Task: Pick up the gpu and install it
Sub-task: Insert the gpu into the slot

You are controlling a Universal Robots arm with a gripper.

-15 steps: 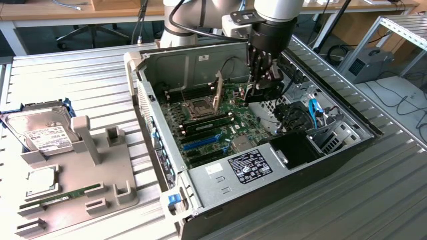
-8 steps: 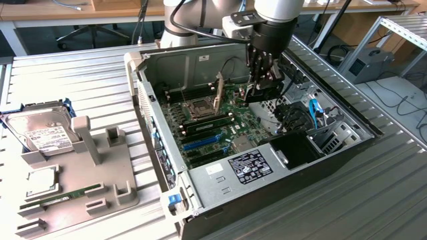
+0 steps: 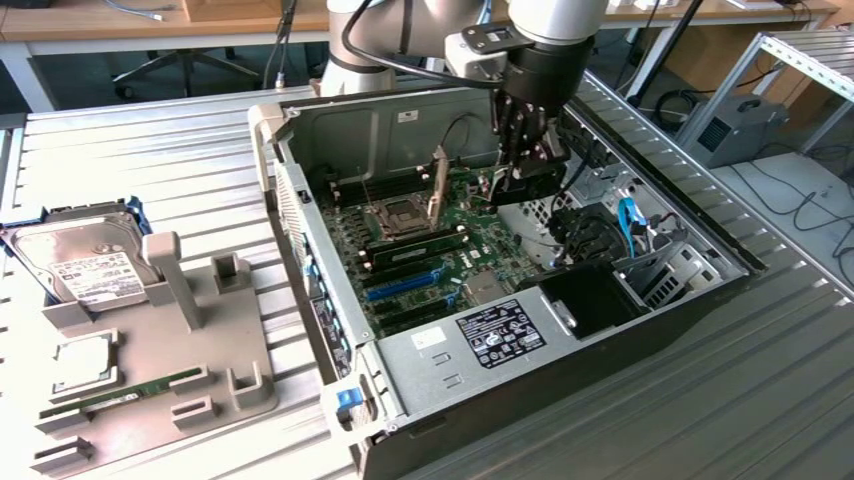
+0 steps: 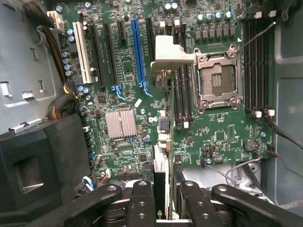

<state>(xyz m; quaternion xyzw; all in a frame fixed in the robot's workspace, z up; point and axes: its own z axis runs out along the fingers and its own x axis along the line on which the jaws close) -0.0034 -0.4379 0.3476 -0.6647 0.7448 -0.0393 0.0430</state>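
Observation:
My gripper [image 3: 523,150] reaches down into the open computer case [image 3: 287,160] and is shut on the gpu [image 3: 523,188], a flat black card hanging upright above the green motherboard [image 3: 461,255]. In the wrist view the gpu [image 4: 160,177] shows edge-on as a thin black strip with a silvery end, clamped between the two black fingers [image 4: 142,198] of the gripper [image 4: 164,189]. The card hangs clear of the board, between the memory slots and the blue expansion slots [image 4: 137,52]. The open processor socket [image 4: 215,78] lies a little way off.
A grey holder tray [image 3: 200,330] at the exterior view's left carries a silver hard drive [image 3: 87,265], a processor chip [image 3: 83,360] and a green RAM stick [image 3: 127,392]. Inside the case are the power supply [image 3: 494,335], cable bundles [image 4: 59,56] and a flat socket plate [image 3: 438,180].

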